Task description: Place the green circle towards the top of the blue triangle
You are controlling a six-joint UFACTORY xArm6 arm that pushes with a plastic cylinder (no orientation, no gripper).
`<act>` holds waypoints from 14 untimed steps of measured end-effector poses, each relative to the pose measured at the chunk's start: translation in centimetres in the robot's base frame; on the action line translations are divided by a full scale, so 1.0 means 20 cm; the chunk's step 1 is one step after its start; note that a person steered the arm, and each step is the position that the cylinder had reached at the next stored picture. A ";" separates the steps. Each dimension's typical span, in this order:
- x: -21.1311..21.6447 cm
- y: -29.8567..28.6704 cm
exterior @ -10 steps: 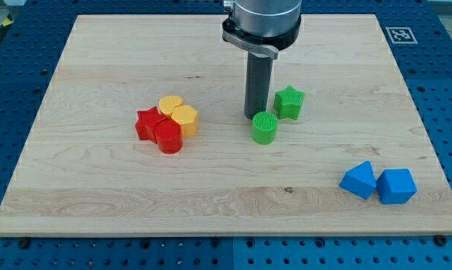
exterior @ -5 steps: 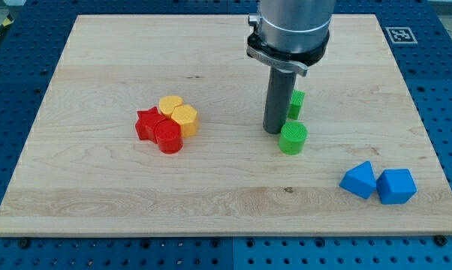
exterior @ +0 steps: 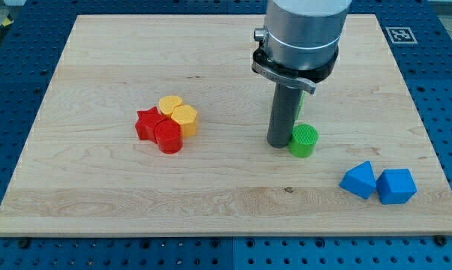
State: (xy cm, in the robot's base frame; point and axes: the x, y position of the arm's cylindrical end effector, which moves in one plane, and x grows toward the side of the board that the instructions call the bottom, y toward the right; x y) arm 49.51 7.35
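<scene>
Dark rod's tip [exterior: 281, 144] touching ribbed green circle block [exterior: 304, 140] on its left, blue triangle block [exterior: 359, 181] lower right on wooden tabletop [exterior: 98, 187], no jaws on this arm

Green circle [exterior: 303, 140], blue triangle [exterior: 359, 181], dark rod [exterior: 284, 115]

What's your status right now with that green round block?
My tip touching green circle on its left. Blue triangle lower right, apart from the circle. Green star mostly hidden behind the rod; path looks open.
</scene>
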 end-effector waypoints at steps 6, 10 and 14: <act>0.00 0.14; -0.04 0.33; -0.03 0.40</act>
State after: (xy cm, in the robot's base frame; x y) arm 48.82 15.26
